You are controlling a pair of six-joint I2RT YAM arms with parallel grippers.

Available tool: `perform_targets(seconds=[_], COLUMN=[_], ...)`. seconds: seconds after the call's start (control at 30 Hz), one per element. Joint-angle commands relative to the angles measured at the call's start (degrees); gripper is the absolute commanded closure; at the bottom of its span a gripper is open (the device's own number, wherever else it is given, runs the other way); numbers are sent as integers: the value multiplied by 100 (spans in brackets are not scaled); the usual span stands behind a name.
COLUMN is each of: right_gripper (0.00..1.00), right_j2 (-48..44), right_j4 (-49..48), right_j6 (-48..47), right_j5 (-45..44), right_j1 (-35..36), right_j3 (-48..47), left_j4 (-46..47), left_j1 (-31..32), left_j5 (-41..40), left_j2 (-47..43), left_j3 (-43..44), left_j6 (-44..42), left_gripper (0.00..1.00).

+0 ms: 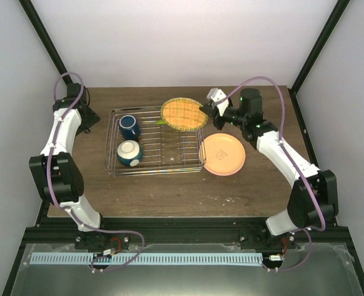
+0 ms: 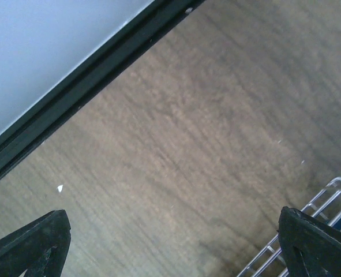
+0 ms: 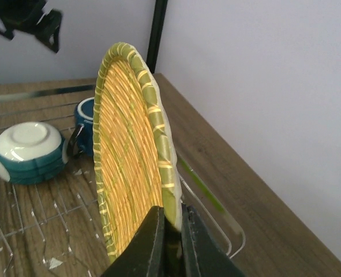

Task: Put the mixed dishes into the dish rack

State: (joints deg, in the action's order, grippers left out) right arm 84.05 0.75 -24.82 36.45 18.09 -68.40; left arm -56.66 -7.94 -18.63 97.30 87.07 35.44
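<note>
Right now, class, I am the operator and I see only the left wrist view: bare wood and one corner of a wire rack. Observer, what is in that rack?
Observer: A dark blue mug and a small bowl sit in the left part of the rack.
Operator: What is the other arm doing?
Observer: The right gripper is shut on the rim of a yellow-green plate, held on edge over the rack's far right corner.
Operator: Is anything on the table itself?
Observer: A salmon-pink plate lies flat on the table, beside the rack's right side.
</note>
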Motion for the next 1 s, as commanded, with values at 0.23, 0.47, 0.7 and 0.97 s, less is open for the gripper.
perform_targets(seconds=[0.23, 0.47, 0.7, 0.97], right_gripper=[99, 99, 99, 99], right_j2=[-278, -39, 245, 618], right_j4=[-1649, -2278, -2791, -3149], right_j6=[-779, -1099, -1272, -1466], right_j5=[225, 218, 247, 52], right_j1=[337, 406, 482, 576], right_j3=[736, 928, 1049, 1146], left_j4=[47, 97, 159, 200], left_j1=[3, 2, -32, -63], left_j5=[-106, -97, -51, 8], left_j2=[362, 383, 458, 609], left_j3=[672, 615, 625, 741], left_j6=[-144, -133, -151, -196], left_gripper=[0, 0, 0, 0])
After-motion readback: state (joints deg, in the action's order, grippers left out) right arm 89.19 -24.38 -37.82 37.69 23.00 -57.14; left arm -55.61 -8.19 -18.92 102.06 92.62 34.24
